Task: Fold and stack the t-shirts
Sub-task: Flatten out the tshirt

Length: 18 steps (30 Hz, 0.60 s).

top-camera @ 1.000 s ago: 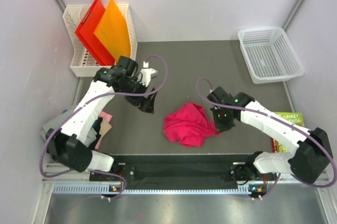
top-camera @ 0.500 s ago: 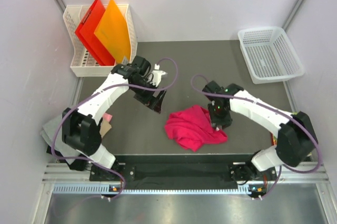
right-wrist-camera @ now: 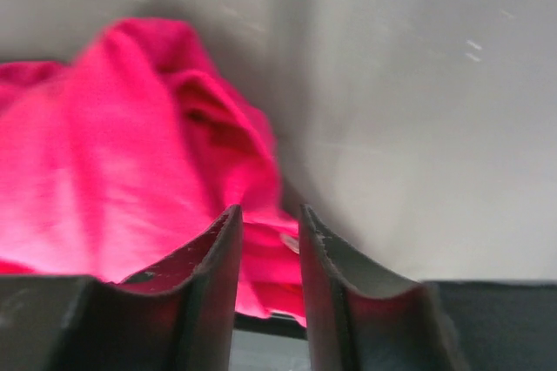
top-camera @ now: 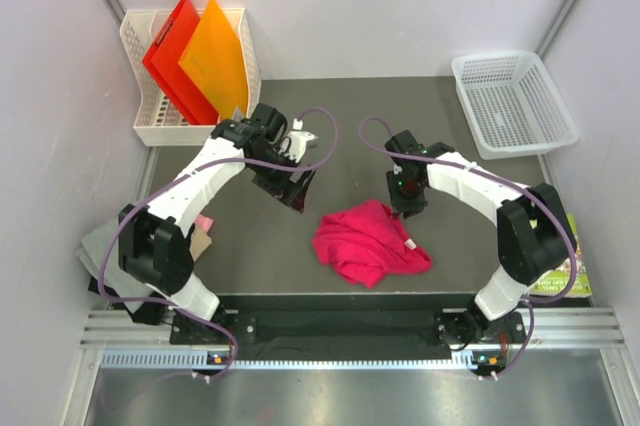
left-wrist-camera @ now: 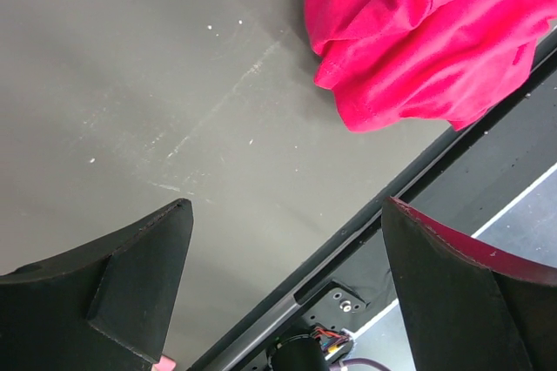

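Note:
The bright magenta-pink t-shirt (top-camera: 368,244) lies crumpled on the dark table near its front middle, and shows in the left wrist view (left-wrist-camera: 426,31) and right wrist view (right-wrist-camera: 130,145). My right gripper (top-camera: 405,206) hovers at the shirt's far right edge. Its jaws (right-wrist-camera: 265,212) stand narrowly open and the cloth lies below them, not pinched. My left gripper (top-camera: 296,192) hangs wide open and empty (left-wrist-camera: 287,205) over bare table, left of and beyond the shirt. Folded grey (top-camera: 100,246), pale pink (top-camera: 203,220) and tan (top-camera: 205,243) shirts lie at the left edge, partly hidden by the left arm.
A white rack (top-camera: 150,126) with red and orange folders stands at the back left. A white mesh basket (top-camera: 513,101) sits at the back right. A green book (top-camera: 562,271) lies at the right edge behind the right arm. The table's black front rail (left-wrist-camera: 409,188) runs close to the shirt.
The right gripper, shut on the shirt a second ago, has opened, let it go and drawn back toward the far side. The shirt settled flatter. The left gripper moved right, nearer the shirt.

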Available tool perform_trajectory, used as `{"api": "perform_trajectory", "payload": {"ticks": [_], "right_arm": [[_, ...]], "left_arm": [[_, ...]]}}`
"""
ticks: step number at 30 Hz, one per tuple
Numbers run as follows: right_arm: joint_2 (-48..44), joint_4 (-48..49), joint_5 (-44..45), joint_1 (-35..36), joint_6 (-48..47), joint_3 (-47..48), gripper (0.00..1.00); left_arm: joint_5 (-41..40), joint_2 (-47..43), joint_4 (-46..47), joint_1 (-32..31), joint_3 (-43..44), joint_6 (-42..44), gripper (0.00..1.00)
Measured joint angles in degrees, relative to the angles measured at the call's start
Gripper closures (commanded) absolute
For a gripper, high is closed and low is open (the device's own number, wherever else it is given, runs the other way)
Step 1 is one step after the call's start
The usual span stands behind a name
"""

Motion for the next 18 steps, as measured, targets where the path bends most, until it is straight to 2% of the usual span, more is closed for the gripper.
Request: {"api": "perform_trajectory", "payload": {"ticks": [7,18], "right_arm": [[0.6,2.4,-6.0,-0.1,-0.9,2.4,0.61],[2.5,4.2,-6.4,-4.0,-3.2,1.0,0.61]], "left_arm": [[-0.8,0.0,0.0,0.0,0.0,0.0,0.06],[-1.9,-0.1,-1.1,0.0,0.3,0.2,0.06]]}}
